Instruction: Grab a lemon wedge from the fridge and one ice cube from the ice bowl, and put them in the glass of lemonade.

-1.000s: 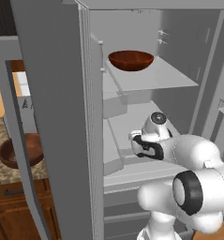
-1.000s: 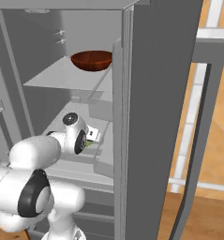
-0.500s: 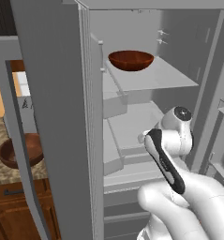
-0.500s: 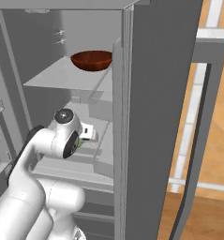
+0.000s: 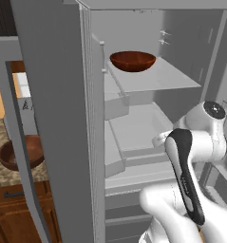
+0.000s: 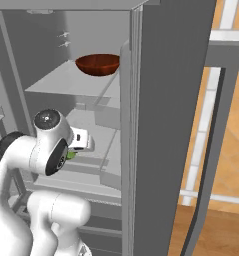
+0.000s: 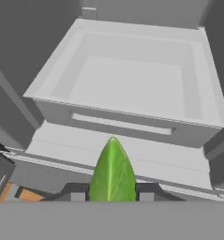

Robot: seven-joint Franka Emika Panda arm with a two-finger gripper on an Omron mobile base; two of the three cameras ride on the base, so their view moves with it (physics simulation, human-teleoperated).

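The grey steel fridge (image 5: 53, 104) (image 6: 166, 100) stands open in front of me. A green pointed lemon wedge (image 7: 112, 173) sits between my two fingertips, and my gripper (image 7: 112, 193) is shut on it. In the right base view a sliver of that green wedge (image 6: 71, 155) shows beside my white hand (image 6: 83, 141), which is held in front of the middle shelf. The hand looks down on a pale grey fridge bin (image 7: 132, 79) and its front ledge. The glass of lemonade and the ice cubes are out of view.
A brown bowl (image 5: 132, 60) (image 6: 97, 64) sits on the upper fridge shelf with no white cubes showing. Another brown bowl (image 5: 21, 152) rests on the speckled counter to the left, behind the open left door (image 5: 20, 142). The right door (image 6: 216, 140) hangs open.
My arm has folded up and back from the middle shelf, and the hand has drawn slightly out toward the fridge front. The green wedge has stayed in the gripper throughout.
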